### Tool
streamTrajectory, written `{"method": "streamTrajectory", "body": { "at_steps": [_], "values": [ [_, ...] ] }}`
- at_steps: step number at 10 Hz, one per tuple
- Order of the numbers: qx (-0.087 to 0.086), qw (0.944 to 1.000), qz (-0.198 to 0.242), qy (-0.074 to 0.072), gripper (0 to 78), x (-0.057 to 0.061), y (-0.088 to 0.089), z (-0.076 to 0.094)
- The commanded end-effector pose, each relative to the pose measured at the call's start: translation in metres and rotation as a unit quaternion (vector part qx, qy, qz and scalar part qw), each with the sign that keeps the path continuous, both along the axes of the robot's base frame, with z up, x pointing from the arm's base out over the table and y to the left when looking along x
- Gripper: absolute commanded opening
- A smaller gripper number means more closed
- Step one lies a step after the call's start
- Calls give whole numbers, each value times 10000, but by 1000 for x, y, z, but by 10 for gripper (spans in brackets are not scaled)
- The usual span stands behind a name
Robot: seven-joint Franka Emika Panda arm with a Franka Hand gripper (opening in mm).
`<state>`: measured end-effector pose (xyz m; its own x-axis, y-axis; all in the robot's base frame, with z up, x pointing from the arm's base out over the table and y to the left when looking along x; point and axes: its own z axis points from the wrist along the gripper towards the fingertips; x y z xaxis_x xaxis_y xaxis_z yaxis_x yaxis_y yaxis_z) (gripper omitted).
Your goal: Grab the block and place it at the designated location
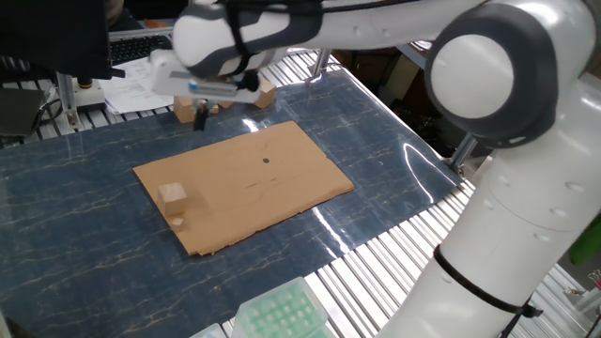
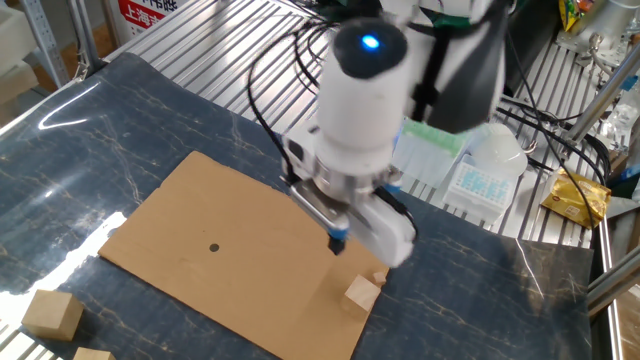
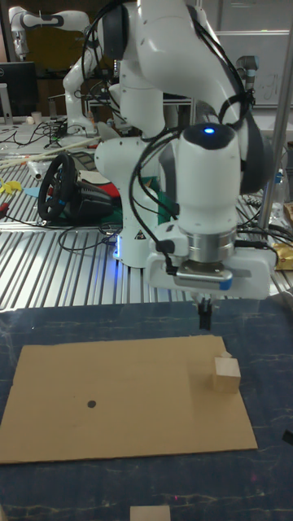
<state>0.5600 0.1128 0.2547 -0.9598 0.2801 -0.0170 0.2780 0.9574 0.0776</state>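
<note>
In one fixed view, the block (image 1: pixel 173 195) sits near the left corner of the cardboard sheet (image 1: pixel 246 183), well apart from the black dot (image 1: pixel 266 159) that marks its goal. My hand (image 1: pixel 198 116) hangs blurred above the far edge, and here I cannot tell its opening.

In the other fixed view, my hand (image 2: pixel 338 241) hovers above the sheet, near the block (image 2: pixel 361 293) but not over it. The fingers look close together and hold nothing.

In the tall fixed view, my hand (image 3: pixel 204 313) is above and just left of the block (image 3: pixel 227 374). I judge I should centre over it, spread my fingers wider than the cube, square them to its faces, then descend straight.
</note>
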Motion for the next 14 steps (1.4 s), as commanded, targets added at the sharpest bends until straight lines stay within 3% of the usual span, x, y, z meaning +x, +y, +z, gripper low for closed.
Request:
{"method": "streamTrajectory", "body": {
  "at_steps": [1, 7, 9, 14],
  "values": [
    [-188, 9998, -51, -22, 0, -1, 31, -21],
    [-189, 9998, -1, -21, 0, -9, 46, -40],
    [-247, 9996, -104, -32, 0, -14, 59, -54],
    [-245, 9996, -118, 6, 0, -24, 57, -65]
  ]
}}
